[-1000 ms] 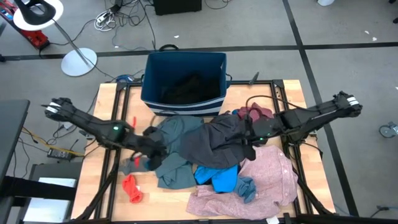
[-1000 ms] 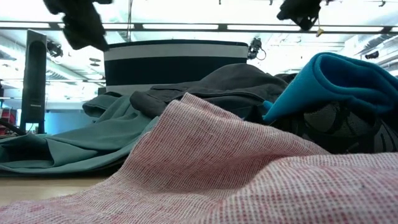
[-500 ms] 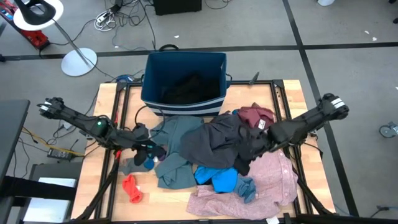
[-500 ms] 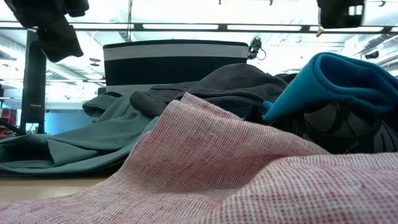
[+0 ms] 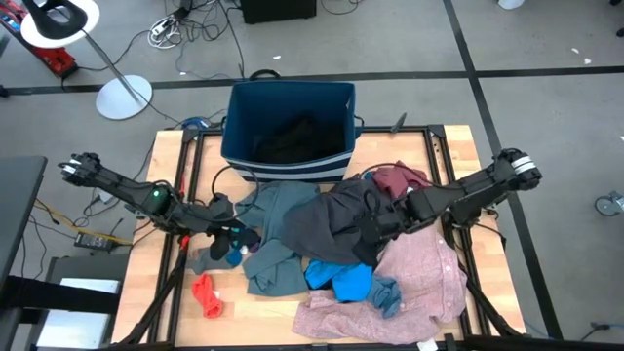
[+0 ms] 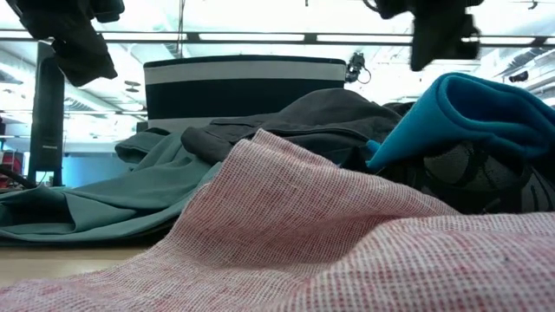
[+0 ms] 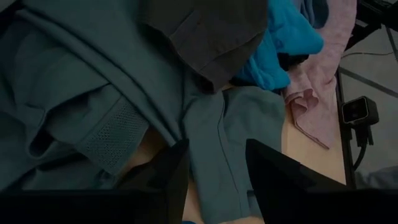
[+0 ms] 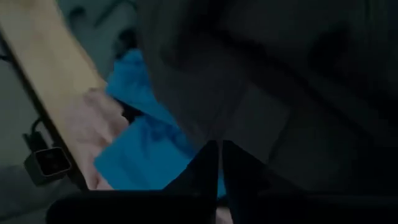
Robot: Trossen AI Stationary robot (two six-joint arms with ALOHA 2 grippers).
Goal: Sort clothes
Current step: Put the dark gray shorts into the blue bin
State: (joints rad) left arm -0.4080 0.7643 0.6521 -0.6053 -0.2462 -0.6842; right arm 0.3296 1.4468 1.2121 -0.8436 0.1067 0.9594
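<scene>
A pile of clothes covers the table. It holds a dark grey garment (image 5: 327,224), a teal-grey one (image 5: 268,258), a bright blue one (image 5: 341,278), a pink shirt (image 5: 419,283), a maroon piece (image 5: 400,178) and a small red piece (image 5: 207,295). My left gripper (image 5: 244,239) hangs over the teal-grey garment's left edge (image 7: 93,81). Its fingers stand apart with nothing between them. My right gripper (image 5: 370,229) is shut and empty above the dark grey garment (image 8: 280,74). In the low view (image 6: 438,39) it is well clear of the pile.
The dark blue bin (image 5: 288,117) with white stripes stands at the table's far edge, with dark cloth inside. Bare wood shows at the near left around the red piece. A small grey piece (image 5: 208,255) lies by the left arm.
My left gripper has gone a little toward the table's left and far edges, then kept still. My right gripper has come toward the near edge, then left and down over the dark grey garment. The clothes have stayed where they were.
</scene>
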